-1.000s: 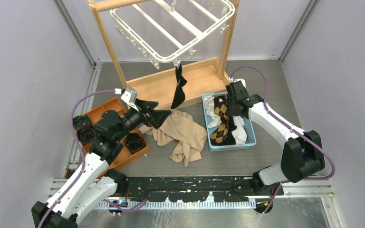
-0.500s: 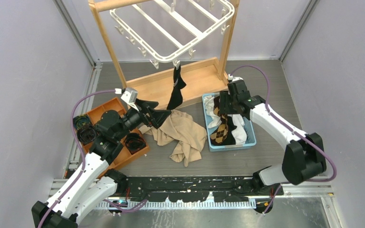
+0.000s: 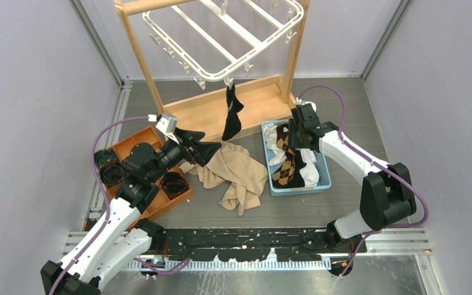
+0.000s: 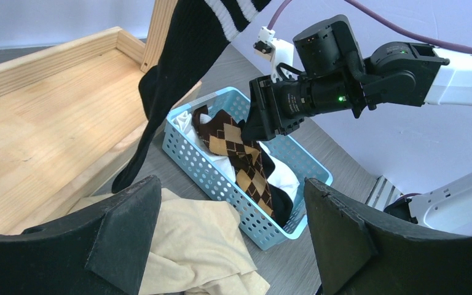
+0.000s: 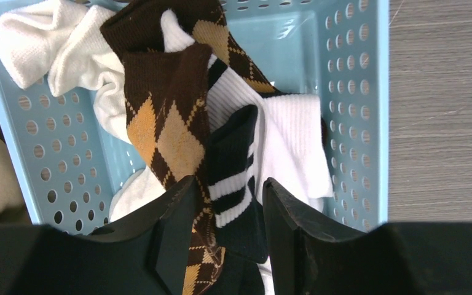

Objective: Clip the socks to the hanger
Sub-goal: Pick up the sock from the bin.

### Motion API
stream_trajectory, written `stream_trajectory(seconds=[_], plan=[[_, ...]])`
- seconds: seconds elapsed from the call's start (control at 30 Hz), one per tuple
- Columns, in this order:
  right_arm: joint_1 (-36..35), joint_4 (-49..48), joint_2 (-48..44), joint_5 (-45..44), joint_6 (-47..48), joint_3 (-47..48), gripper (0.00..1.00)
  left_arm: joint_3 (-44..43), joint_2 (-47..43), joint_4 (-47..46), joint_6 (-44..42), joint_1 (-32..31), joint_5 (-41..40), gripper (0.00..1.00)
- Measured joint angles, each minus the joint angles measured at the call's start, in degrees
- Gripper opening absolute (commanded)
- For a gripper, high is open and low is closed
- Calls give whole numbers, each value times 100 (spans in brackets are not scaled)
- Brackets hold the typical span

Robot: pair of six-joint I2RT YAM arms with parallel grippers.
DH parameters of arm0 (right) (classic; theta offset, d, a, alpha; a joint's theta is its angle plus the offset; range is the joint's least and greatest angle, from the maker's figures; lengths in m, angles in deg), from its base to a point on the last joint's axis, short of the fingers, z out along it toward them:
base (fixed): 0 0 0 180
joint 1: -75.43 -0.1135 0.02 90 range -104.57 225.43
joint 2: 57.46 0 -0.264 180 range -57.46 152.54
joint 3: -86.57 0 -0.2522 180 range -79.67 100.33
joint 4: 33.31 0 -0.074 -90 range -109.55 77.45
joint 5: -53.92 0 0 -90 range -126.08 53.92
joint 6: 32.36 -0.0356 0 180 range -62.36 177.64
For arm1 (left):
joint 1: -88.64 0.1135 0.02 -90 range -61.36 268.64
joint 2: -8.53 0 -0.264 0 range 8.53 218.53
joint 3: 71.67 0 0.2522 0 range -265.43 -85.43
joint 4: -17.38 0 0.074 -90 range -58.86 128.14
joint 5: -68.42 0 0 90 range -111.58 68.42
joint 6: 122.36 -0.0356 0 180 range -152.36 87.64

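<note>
The white hanger [image 3: 221, 37] hangs on the wooden stand, and one black sock [image 3: 231, 117] dangles from a clip on its front rim. The other socks lie in a blue basket [image 3: 327, 178]. Among them are a brown argyle sock [image 5: 166, 117], a black white-striped sock [image 5: 233, 166] and white ones [image 5: 295, 141]. My right gripper [image 5: 228, 184] points down into the basket. Its jaws stand partly apart, with the striped cuff and the argyle sock between them. I cannot see whether they pinch. My left gripper [image 4: 232, 184] hovers wide open and empty over the beige cloth [image 3: 236, 175].
An orange tray [image 3: 138, 141] holding dark rolled items sits left, under my left arm. The wooden stand's base [image 3: 209, 110] lies behind the cloth and basket. Grey walls close in both sides.
My right gripper has shifted slightly left over the basket, and its jaws widened a little. The left arm and the hanging sock have stayed put.
</note>
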Motion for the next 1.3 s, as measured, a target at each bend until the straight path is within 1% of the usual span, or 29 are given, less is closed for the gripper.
stream_trajectory(seconds=[0.13,0.23,0.3,0.37,0.47,0.5,0.67,0.77,0.87,1.0,1.1,1.2,1.3], plan=[[76,0,-271,-50,13,-4,48,0,11,-13,22,0,2,85],[166,0,-372,-107,20,-9,41,0,50,-66,48,0,2,84],[210,2,-374,-133,17,-35,41,0,74,-85,94,0,2,84],[258,33,-372,-146,17,-70,44,0,81,-85,133,0,2,84],[313,26,-374,-33,24,-96,56,0,81,-90,155,0,2,84],[319,-13,-385,48,26,-122,58,0,81,-90,157,0,2,84],[323,-258,-470,481,-4,-236,61,0,81,-103,190,0,0,84],[323,-352,-391,527,-52,-192,59,13,81,-149,264,0,2,84],[323,-391,-142,433,-120,-81,55,22,85,-175,289,0,0,84],[323,-358,81,254,-177,-50,44,24,83,-177,302,0,-4,84],[323,-332,79,129,-203,-50,44,39,83,-181,306,0,-28,84],[323,-317,76,37,-205,-50,48,46,87,-190,306,0,-42,84],[323,-269,35,-2,-216,-50,48,44,114,-229,308,0,-39,84]])
